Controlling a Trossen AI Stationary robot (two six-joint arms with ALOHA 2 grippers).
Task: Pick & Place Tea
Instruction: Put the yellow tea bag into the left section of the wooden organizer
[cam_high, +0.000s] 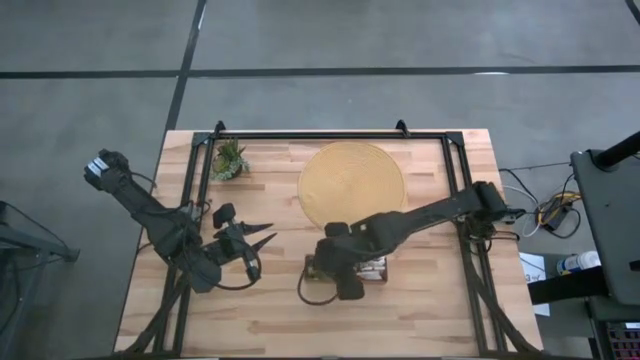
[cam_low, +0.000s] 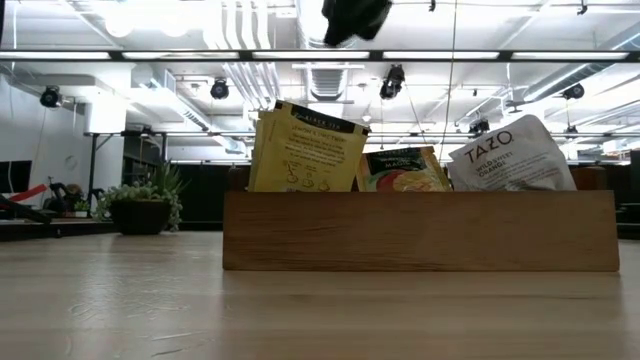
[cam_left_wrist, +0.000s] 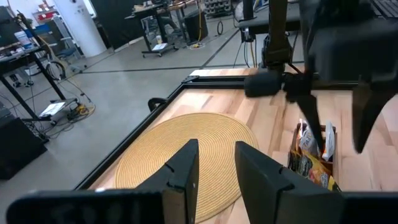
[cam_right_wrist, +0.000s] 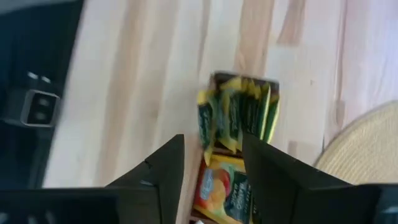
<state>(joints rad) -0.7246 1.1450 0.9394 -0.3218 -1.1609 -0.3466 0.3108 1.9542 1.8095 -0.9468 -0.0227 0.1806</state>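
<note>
Right gripper (cam_right_wrist: 211, 168) above the tray (cam_low: 420, 230) of tea sachets (cam_right_wrist: 239, 112), fingers apart and holding nothing, left gripper (cam_high: 262, 240) narrowly parted, empty, beside the round mat (cam_high: 352, 185)

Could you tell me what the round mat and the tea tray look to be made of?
The round mat looks like woven straw or rope: tan, matte, coiled in rings. The tray looks like wood, smooth and brown, with faint grain.

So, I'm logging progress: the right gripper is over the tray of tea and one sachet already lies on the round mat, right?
Not quite. The right gripper is over the tray of tea, but the high view shows the mat bare, with no sachet on it yet.
</note>
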